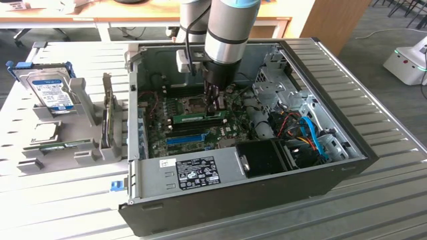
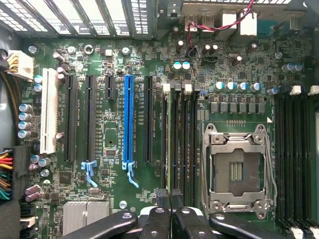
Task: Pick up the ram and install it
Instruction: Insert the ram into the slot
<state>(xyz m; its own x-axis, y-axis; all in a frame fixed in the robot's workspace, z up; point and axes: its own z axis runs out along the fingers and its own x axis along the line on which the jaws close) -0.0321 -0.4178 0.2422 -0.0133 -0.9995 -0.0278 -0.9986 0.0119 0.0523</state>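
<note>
The two dark fingers (image 2: 162, 201) are closed on the ram, with its thin edge pinched between them. They point down into the open computer case (image 1: 220, 197), over the motherboard (image 2: 112, 169), just past the blue slot (image 2: 128, 119).

The ram (image 1: 197, 119) sits on edge in a dark socket, on the side of the blue slot that faces the processor socket (image 2: 238, 169), between the two. Its long axis runs parallel to the blue slot, from the exterior view's left to its right, with its thin top edge facing up. The fingertips are at the end of the ram toward the exterior view's right.

Well away from the blue slot, outside the case, a hard drive (image 1: 53, 92) stands in a grey holder on the table (image 1: 387, 200).
</note>
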